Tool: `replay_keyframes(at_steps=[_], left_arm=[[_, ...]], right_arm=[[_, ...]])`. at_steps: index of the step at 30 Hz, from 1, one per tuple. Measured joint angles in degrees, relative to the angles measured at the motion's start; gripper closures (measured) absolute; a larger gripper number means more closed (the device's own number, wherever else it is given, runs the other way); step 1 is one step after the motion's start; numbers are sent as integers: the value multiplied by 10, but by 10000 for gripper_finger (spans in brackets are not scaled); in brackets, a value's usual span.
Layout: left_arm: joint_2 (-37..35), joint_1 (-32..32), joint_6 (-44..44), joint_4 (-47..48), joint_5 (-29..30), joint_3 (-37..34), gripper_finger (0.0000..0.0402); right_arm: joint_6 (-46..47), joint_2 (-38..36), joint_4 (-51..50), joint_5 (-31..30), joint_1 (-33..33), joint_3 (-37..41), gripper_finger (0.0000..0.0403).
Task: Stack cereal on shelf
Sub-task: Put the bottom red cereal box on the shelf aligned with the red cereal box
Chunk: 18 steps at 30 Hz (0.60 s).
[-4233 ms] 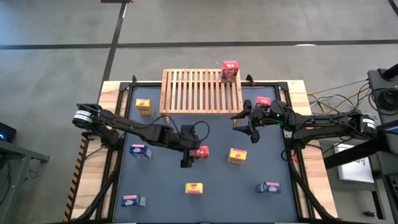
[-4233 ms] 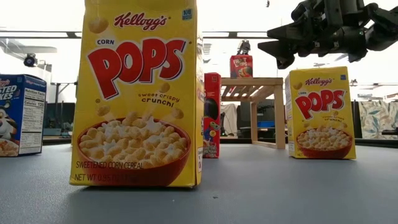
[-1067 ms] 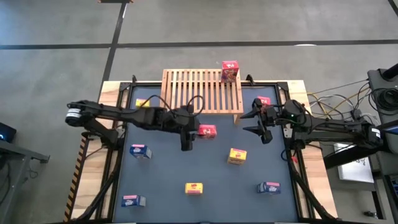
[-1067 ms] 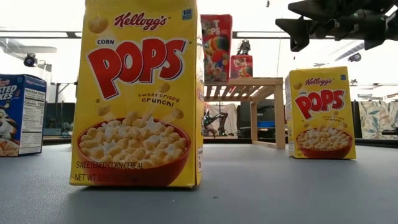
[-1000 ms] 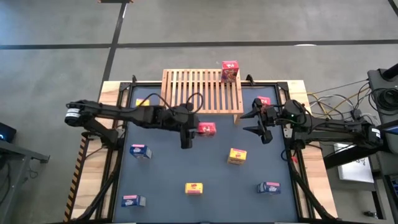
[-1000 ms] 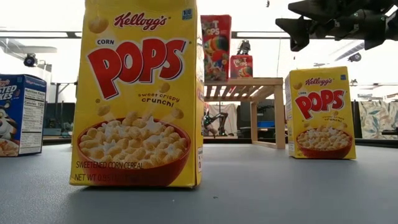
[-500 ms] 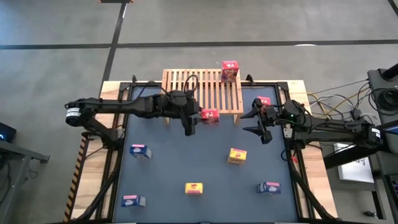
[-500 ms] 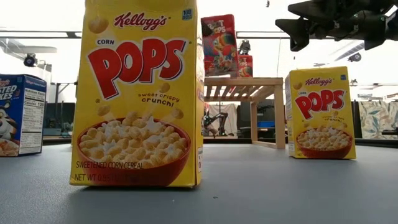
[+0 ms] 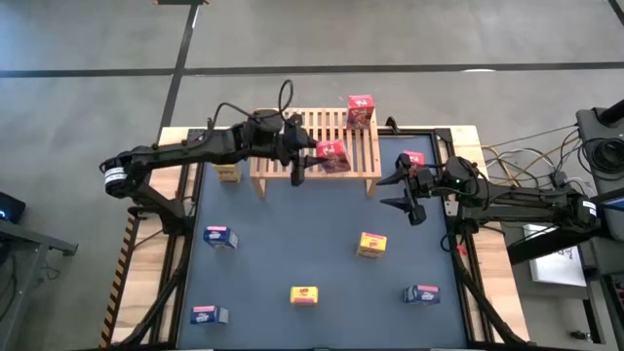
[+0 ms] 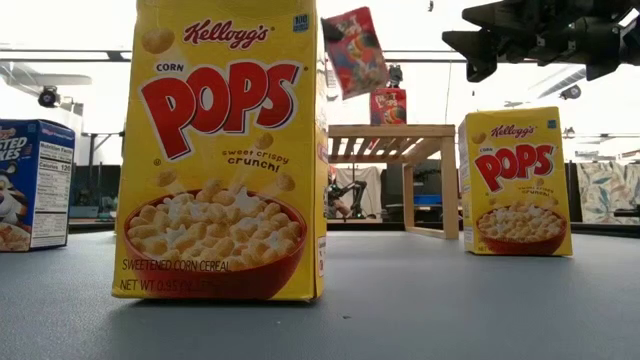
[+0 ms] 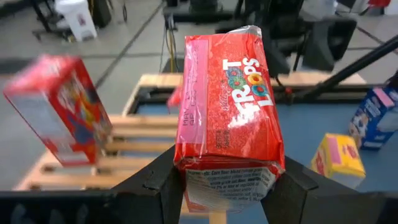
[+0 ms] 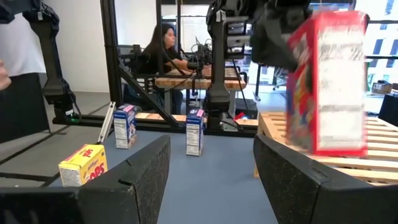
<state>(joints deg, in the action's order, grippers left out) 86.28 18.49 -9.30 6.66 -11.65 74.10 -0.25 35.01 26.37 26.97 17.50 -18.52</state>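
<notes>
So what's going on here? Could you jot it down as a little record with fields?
Left fingers: shut on a red Froot Loops cereal box, carried above the light wooden slatted shelf
Right fingers: open, empty, waiting beside the shelf
Already on shelf: one red cereal box, standing at a far corner
Dark table: yellow and blue boxes scattered

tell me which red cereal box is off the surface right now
The red box clamped in the left gripper, held above the shelf. The other two red boxes stand unheld.
</notes>
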Motion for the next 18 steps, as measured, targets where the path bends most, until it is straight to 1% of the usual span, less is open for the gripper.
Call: replay_keyframes(at_steps=[5, 7, 11, 14, 18], left_arm=[[32, 15, -35, 18, -5, 65, 249], [55, 21, -53, 56, -22, 103, 249], [118, 38, -65, 126, -49, 190, 249], [171, 54, -71, 159, -67, 258, 249], [242, 69, -88, 226, -74, 363, 249]], right_arm=[[-3, 0, 0, 0, 0, 0, 184], [-3, 0, 0, 0, 0, 0, 184], [3, 0, 0, 0, 0, 0, 184], [7, 0, 0, 0, 0, 0, 184], [11, 0, -1, 0, 0, 0, 184]])
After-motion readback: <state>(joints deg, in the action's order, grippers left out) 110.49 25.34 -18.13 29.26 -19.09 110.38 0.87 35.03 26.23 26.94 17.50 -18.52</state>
